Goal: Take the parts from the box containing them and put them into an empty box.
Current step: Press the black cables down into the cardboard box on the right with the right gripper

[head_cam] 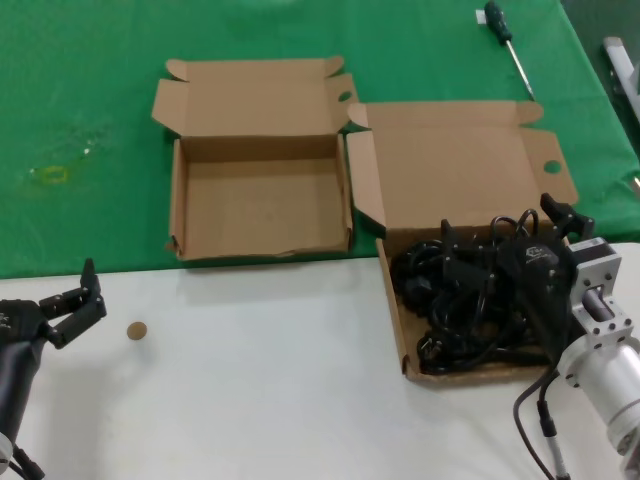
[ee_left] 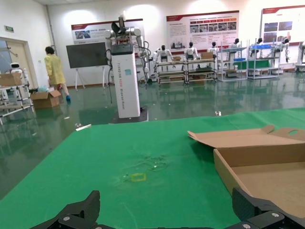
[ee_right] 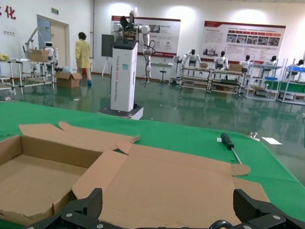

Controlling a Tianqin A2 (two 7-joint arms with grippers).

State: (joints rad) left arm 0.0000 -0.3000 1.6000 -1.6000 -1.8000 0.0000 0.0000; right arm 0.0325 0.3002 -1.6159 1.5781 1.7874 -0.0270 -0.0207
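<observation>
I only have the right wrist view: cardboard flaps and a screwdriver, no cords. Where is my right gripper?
Observer: The head view shows the right gripper open above the cords, over the far part of the pile.
Operator: How many cords are in there?
Observer: They form one tangled black pile in the cord box; I can't count separate coils.
Operator: And the target?
Observer: The empty box sits on the robot's left of the cord box, lid open, nothing inside. The left gripper waits open over the white table.

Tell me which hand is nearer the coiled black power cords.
Right. The right hand is open directly over the power cords in the wider box. The left hand waits, open, across the white table.
</observation>
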